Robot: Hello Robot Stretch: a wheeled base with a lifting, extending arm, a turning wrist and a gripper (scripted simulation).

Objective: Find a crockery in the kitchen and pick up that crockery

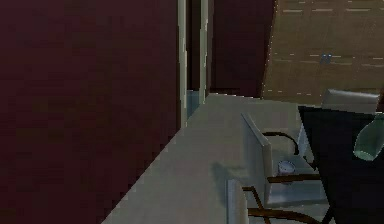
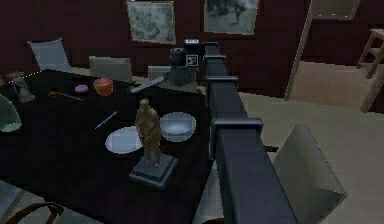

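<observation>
White bowl [image 2: 178,125] is looking light, stiff, slick and chippable, likely wanting a rim hold; gripper [image 2: 150,85] is giving no telling of finger state or load.

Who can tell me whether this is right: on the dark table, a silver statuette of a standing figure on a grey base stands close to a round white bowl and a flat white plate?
Not quite. The statuette is golden brown, not silver, as the arm side view shows. The rest holds: it stands on a grey base on the dark table, close to the round white bowl and the flat white plate.
</observation>
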